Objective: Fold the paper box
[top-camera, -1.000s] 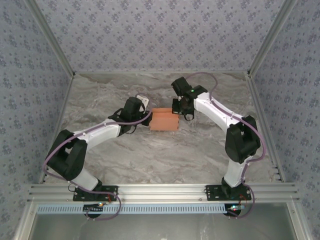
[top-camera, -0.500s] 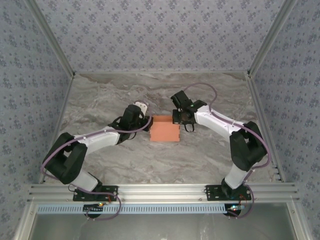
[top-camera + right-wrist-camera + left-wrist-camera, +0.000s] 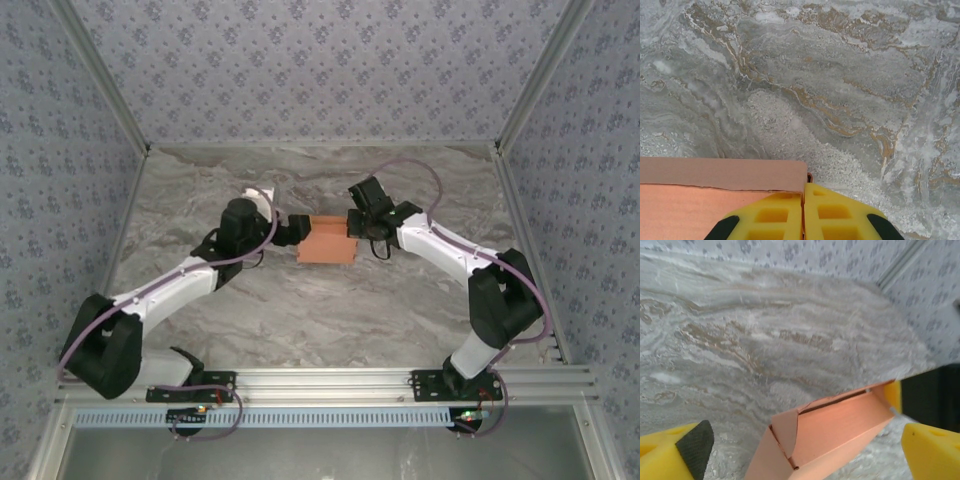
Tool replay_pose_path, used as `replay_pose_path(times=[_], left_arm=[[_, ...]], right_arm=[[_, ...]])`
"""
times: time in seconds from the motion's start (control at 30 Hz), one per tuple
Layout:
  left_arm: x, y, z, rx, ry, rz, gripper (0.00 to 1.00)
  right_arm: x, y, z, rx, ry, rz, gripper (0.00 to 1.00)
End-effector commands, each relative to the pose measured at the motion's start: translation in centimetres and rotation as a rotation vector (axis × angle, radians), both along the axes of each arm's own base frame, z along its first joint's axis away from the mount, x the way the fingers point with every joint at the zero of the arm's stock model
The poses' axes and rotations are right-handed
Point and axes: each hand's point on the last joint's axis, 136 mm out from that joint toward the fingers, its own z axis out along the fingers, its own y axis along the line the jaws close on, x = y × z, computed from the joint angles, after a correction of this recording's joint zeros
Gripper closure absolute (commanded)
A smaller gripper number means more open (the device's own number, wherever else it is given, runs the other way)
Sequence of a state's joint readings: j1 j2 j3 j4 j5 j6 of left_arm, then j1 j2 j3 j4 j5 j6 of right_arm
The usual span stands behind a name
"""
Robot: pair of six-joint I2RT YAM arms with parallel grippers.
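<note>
The paper box (image 3: 328, 244) is a salmon-orange cardboard piece folded into a small open rectangular shell at the table's middle. My right gripper (image 3: 353, 230) is at its right end. In the right wrist view the yellow fingers (image 3: 771, 220) press together on a thin wall of the paper box (image 3: 715, 195), so my right gripper (image 3: 802, 212) is shut on it. My left gripper (image 3: 296, 231) is at the box's left end. In the left wrist view my left gripper (image 3: 802, 442) stands wide open, and the paper box (image 3: 840, 425) lies tilted between its fingers with gaps on both sides.
The marble-patterned table (image 3: 300, 310) is walled by patterned panels on three sides. An aluminium rail (image 3: 320, 382) with both arm bases runs along the near edge. The right gripper's yellow finger (image 3: 895, 392) shows beyond the box's far end.
My left gripper has opened wide and let go of the box's left end, and its arm has drawn back. The right gripper has stayed shut on the box's right end.
</note>
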State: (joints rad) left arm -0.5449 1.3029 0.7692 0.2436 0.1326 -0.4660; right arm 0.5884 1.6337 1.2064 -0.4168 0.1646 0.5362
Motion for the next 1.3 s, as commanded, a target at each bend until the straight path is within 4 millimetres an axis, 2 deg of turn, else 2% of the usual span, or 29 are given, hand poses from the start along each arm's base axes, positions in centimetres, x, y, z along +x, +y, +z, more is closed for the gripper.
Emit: replay_pose_path(times=[0.0, 0.07, 0.3, 0.57, 0.67, 0.8, 0.93, 1.03, 1.13, 1.27], left_arm=[[0.3, 0.8, 1.5, -0.114, 0.053, 0.033, 0.01], [0.8, 1.4, 0.8, -0.143, 0.125, 0.063, 0.01], [2.5, 1.3, -2.3, -0.186, 0.281, 0.129, 0.01], [4.4, 1.4, -3.4, -0.242, 0.364, 0.215, 0.08], [4.7, 1.1, -3.9, -0.275, 0.408, 0.233, 0.10], [4.5, 0.9, -5.0, -0.387, 0.521, 0.289, 0.12], [4.0, -0.6, -5.2, -0.530, 0.629, 0.304, 0.14], [3.8, -1.2, -4.1, -0.436, 0.555, 0.261, 0.10], [4.1, -0.5, -3.1, -0.254, 0.398, 0.213, 0.02], [4.3, -1.0, -0.5, -0.049, 0.081, 0.046, 0.01]], right_arm=[[0.3, -0.7, 0.2, -0.030, -0.052, 0.005, 0.92], [0.4, -0.8, 0.2, -0.034, -0.066, 0.005, 0.92], [0.8, -0.9, 0.5, -0.047, -0.147, 0.009, 0.92], [0.9, -1.1, 1.5, -0.074, -0.279, 0.012, 0.91], [1.1, -1.4, 2.3, -0.077, -0.347, 0.003, 0.91], [1.3, -2.0, 2.3, -0.092, -0.393, -0.015, 0.91], [1.5, -2.2, 2.2, -0.099, -0.411, -0.035, 0.91], [1.6, -2.2, 2.1, -0.097, -0.419, -0.037, 0.91], [1.7, -2.1, 1.8, -0.100, -0.417, -0.032, 0.91], [1.8, -2.0, 1.4, -0.094, -0.415, -0.014, 0.90]])
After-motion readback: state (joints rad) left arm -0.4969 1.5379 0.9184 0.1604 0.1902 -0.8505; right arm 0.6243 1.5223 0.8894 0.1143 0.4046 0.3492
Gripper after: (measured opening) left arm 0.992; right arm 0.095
